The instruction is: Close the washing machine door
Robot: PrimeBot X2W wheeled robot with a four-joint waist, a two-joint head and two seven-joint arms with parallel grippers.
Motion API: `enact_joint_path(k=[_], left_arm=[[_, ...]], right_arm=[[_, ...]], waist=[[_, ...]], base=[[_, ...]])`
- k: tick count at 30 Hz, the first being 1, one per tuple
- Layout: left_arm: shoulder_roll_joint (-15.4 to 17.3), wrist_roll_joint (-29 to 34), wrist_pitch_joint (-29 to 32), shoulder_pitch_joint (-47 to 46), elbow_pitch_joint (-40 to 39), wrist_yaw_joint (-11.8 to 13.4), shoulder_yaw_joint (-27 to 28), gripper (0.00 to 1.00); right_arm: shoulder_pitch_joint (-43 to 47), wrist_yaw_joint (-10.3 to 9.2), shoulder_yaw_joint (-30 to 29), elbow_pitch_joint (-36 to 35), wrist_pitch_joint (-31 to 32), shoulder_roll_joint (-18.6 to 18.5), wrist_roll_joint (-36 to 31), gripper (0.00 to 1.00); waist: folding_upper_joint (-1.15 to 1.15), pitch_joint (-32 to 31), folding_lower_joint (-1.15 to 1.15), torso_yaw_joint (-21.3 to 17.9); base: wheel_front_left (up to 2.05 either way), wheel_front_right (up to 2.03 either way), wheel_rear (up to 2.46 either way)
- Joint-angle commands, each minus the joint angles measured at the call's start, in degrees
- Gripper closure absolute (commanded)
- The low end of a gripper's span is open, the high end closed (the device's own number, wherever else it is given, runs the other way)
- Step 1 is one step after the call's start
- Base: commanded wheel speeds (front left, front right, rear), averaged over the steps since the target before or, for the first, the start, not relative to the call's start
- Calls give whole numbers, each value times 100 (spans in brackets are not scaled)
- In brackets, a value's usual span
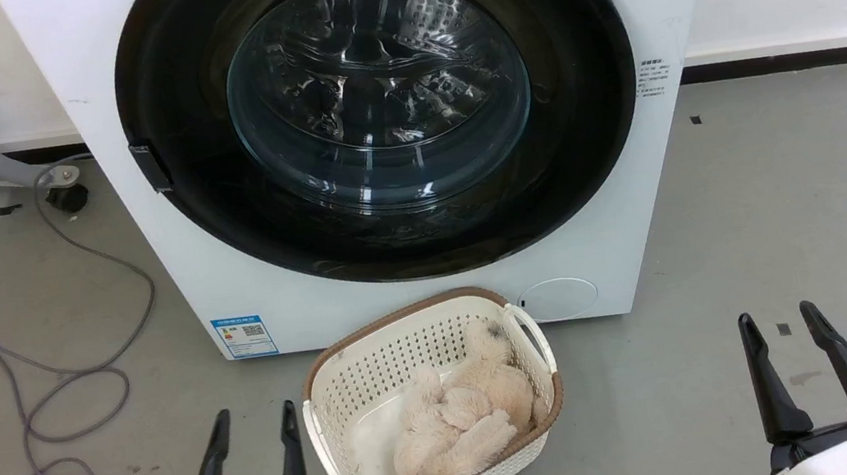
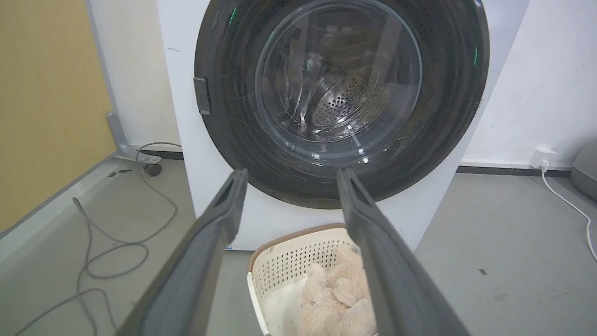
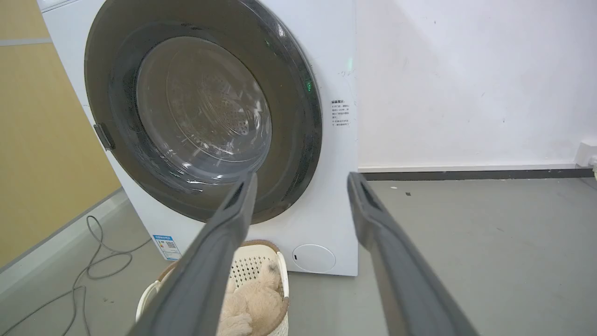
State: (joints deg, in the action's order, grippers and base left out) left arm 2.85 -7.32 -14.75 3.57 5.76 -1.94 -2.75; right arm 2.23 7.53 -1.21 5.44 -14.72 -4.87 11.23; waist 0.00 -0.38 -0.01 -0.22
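Dark, long fingers rise at the bottom corners of your head view: your left end effector and right end effector both stand parted, gripping nothing, either side of the basket and well short of the machine. The glossy black washing machine door, clear glass bulging at its centre, sits flat against the white washing machine. Just in front, a cream perforated basket holds a fluffy beige plush toy

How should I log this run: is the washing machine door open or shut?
Shut: the washing machine door sits flush against the washing machine, with no gap at its rim in any view.
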Motion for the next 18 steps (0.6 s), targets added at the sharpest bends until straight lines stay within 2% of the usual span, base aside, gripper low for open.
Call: enact_joint_path(k=[1,14,15,18], left_arm=[[3,51,-25,63,13,30,-8,0],[3,74,-25,81,40,77,-62,0],[0,63,4,23,32,77,-50,100],[0,65,16,22,31,77,-46,100]], right_arm=[[91,-4,-1,-43,-18,36,-77,0],[65,-4,15,-34,-25,38,-83,0],[8,0,7,-28,1,25,-69,100],[7,1,4,-28,6,25,-72,100]], waist=[[0,-2,1,3],[0,12,1,35],[0,12,1,35],[0,12,1,35]], base=[[0,0,0],[0,0,0],[0,0,0],[0,0,0]])
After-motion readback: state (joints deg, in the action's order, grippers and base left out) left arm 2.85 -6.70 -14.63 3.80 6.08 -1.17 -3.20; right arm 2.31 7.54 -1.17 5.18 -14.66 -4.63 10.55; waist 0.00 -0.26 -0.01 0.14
